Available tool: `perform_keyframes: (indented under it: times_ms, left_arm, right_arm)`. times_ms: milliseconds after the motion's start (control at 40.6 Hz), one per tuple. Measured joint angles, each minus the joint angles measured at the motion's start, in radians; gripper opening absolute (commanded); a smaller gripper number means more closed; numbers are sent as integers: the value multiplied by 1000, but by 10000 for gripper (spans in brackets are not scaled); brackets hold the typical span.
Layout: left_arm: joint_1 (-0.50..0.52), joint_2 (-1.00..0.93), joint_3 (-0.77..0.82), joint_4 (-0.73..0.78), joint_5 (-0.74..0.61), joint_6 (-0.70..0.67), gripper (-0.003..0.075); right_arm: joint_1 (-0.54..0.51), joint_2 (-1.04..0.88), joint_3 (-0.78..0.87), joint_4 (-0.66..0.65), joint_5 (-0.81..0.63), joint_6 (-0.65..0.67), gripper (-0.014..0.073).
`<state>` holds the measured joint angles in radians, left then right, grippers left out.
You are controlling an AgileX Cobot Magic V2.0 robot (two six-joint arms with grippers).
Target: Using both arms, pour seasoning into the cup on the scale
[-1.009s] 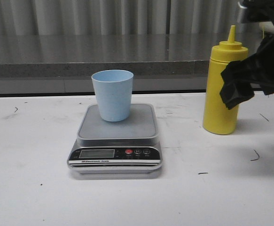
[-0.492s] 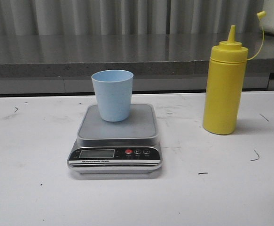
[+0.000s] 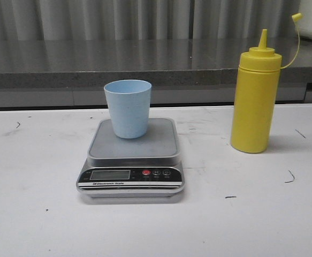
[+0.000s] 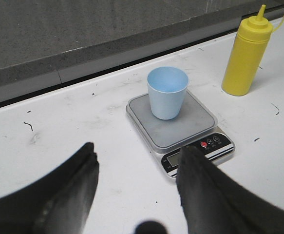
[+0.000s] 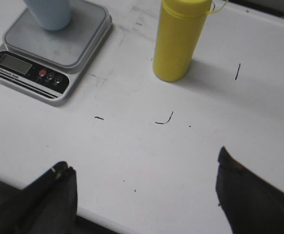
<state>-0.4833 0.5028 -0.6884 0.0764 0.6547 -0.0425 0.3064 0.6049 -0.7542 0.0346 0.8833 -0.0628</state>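
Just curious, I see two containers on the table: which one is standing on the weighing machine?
The pale blue cup stands on the scale. The yellow seasoning bottle stands on the bare table, off to the side.

On the black front panel of the scale (image 3: 130, 174), below the display (image 3: 110, 174), a white line of print is seen that reads roughly "Electronic Scale"; its letters are small and blurred. No digits can be made out on the display, and the button markings are too small to be read
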Motion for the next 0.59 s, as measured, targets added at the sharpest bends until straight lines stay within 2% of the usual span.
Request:
perform_keyframes:
  times_ms: [295,591]
  left_arm:
    - [0,0,0,0,0,0,366]
    - [0,0,0,0,0,0,366]
  right_arm:
    - [0,-169,0,1,30,-2,601]
    - [0,-180,0,1,34,-2,601]
